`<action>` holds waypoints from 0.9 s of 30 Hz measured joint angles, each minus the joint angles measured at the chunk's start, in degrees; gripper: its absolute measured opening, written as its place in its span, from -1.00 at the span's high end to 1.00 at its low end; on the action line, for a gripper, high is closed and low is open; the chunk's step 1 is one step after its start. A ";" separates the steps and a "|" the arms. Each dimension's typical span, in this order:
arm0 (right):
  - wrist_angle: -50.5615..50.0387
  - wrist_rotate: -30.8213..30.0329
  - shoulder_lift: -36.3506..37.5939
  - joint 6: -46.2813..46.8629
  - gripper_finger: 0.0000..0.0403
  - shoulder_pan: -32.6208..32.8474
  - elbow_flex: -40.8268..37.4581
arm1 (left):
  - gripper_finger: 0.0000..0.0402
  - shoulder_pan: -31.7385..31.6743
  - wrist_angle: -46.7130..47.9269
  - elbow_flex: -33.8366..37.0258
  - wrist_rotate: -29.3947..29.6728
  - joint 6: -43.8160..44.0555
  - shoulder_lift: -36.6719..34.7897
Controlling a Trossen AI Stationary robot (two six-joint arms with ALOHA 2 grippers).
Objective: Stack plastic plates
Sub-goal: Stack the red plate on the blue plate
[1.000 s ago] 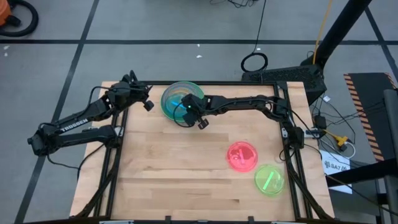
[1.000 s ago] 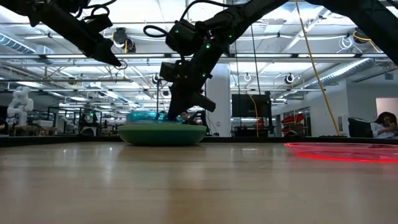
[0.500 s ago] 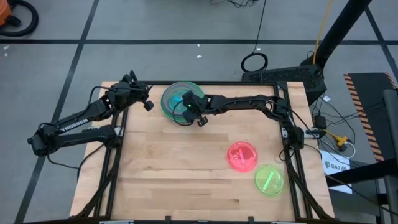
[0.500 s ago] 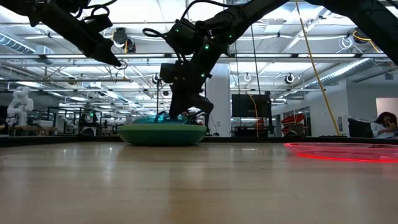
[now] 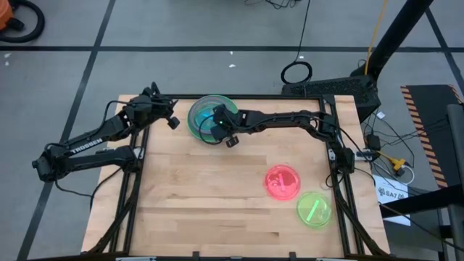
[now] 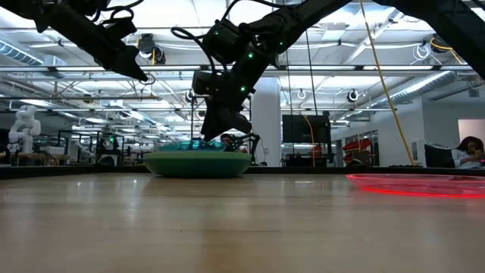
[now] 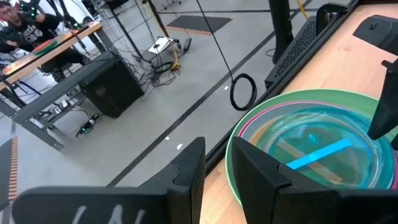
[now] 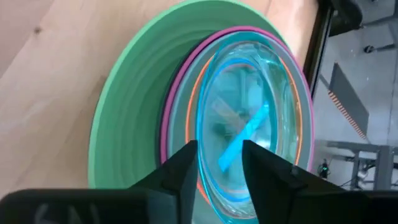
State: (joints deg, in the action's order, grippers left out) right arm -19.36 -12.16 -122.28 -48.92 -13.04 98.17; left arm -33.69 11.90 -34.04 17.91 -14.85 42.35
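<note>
A stack of plastic plates (image 5: 210,114) sits near the table's far edge. A wide light green plate (image 8: 127,118) is at the bottom, magenta and orange rims show above it, and a translucent teal plate (image 8: 249,118) lies on top. My right gripper (image 8: 219,163) hovers open just over the stack's near right rim (image 6: 231,140), its fingers apart and pointing down at the teal plate. My left gripper (image 5: 172,122) waits open in the air to the left of the stack. A pink plate (image 5: 281,181) and a lime plate (image 5: 314,209) lie flat on the table at the near right.
The table's black frame rails (image 5: 330,156) run along both sides. The near left half of the wooden top (image 5: 196,203) is bare. Beyond the far edge is open floor with a cable coil (image 5: 296,72); people sit at desks in the room behind.
My right gripper has opened and let go of the teal plate, then risen a little above the stack. The teal plate, tipped up at one side before, now lies lower, settled in the stack.
</note>
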 joint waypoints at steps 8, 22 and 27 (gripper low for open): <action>-0.10 -0.52 0.00 4.61 0.19 0.00 0.00 | 0.56 0.02 0.33 0.00 0.00 1.03 0.00; -12.56 -5.39 8.28 21.73 0.14 1.80 -0.07 | 0.56 0.92 -0.01 0.00 -4.83 3.94 0.01; -28.40 9.44 15.14 36.11 0.18 1.81 -0.03 | 0.56 2.79 -0.11 0.00 -5.44 5.09 0.02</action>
State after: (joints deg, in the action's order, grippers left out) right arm -47.76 -2.72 -107.13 -12.81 -11.22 98.14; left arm -30.90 11.79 -34.04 12.47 -9.76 42.37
